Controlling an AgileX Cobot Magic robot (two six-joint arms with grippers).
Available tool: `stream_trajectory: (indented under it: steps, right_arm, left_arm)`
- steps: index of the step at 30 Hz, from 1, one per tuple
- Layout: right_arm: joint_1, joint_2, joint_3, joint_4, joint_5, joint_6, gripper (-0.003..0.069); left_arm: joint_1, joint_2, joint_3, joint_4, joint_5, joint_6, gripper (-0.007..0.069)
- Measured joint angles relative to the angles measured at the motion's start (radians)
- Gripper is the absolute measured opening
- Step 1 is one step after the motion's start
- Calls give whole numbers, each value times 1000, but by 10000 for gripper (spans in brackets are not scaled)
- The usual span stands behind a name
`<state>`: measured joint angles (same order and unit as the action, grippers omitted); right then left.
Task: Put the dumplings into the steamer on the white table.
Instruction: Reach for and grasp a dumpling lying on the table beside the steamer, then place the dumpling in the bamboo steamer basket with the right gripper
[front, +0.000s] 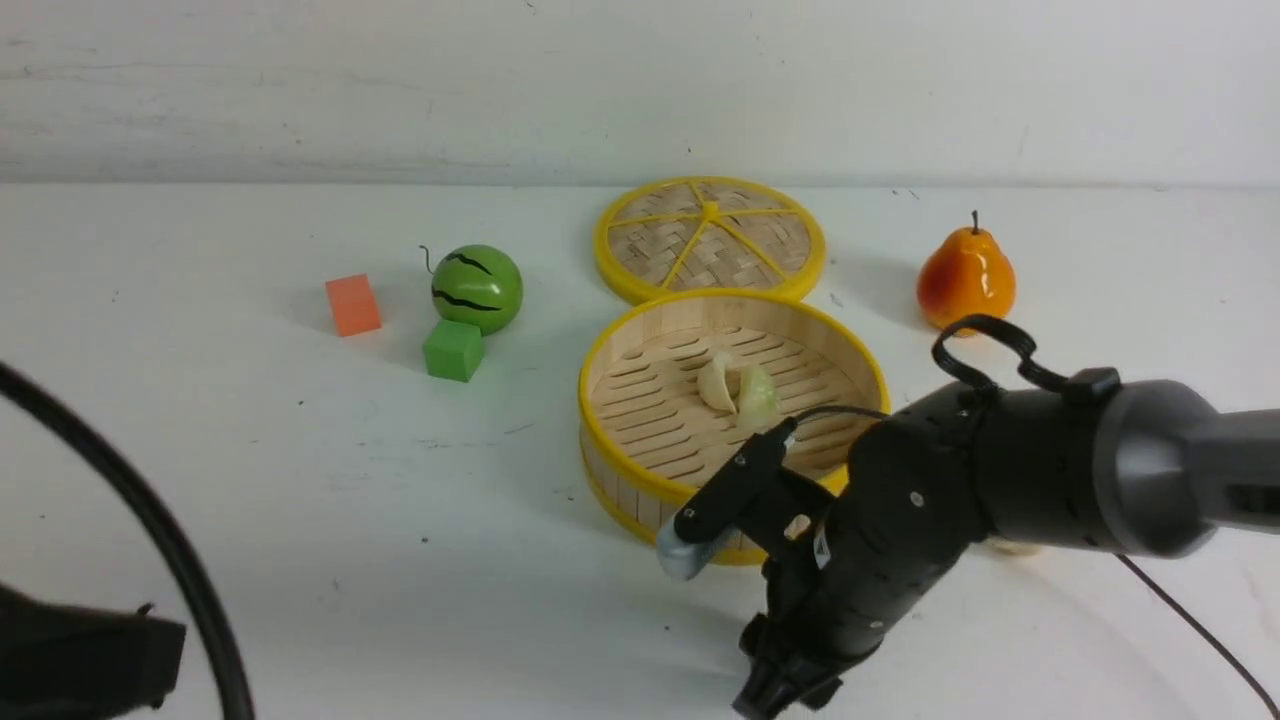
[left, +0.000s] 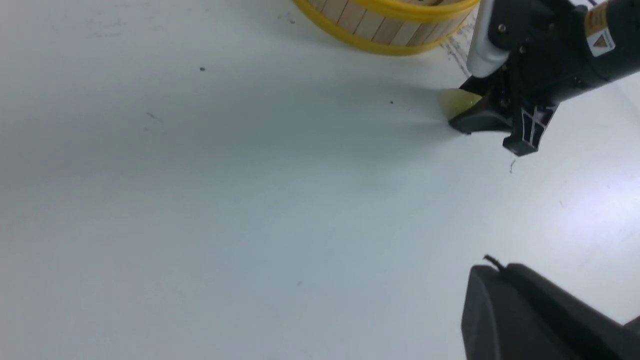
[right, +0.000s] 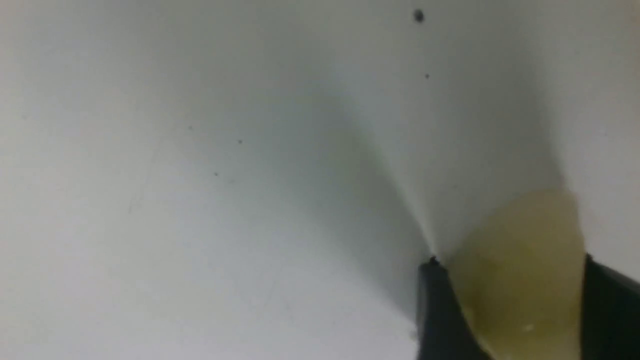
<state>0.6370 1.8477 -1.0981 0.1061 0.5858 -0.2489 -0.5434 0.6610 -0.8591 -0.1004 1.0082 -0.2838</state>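
Observation:
The steamer (front: 600, 350) stands mid-table on the white table (front: 400, 500), and two pale dumplings (front: 716, 383) (front: 758, 397) lie on its slats. My right gripper (front: 780, 690) points down at the table just in front of the steamer (left: 385, 30). In the right wrist view a yellowish dumpling (right: 520, 270) fills the gap between the right gripper's (right: 510, 262) two fingers and touches both. The left wrist view shows that dumpling (left: 457, 102) on the table at the right gripper's (left: 492, 132) tips. My left gripper (left: 480, 272) is shut and empty, well above the table at the front left (front: 165, 630).
The woven steamer lid (front: 710, 240) lies flat behind the steamer. A pear (front: 965, 278) stands at the back right. A small watermelon (front: 477, 288), a green cube (front: 453, 349) and an orange cube (front: 352, 304) sit at the back left. A black cable (front: 150, 520) arcs at the front left.

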Motion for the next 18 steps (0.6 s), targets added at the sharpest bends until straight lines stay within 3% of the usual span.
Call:
stream_trajectory:
  steps: [1, 9, 18]
  right_arm:
    - [0, 0, -20, -9, 32, 0, 234]
    - [0, -19, -305, -11, 264, 25, 246]
    - [0, 127, -660, -65, 194, 289, 246]
  left_arm:
    - [0, -7, 1, 0, 13, -1, -14]
    - [0, -21, 2, 7, 143, -3, -14]
    - [0, -21, 2, 8, 159, 42, -14]
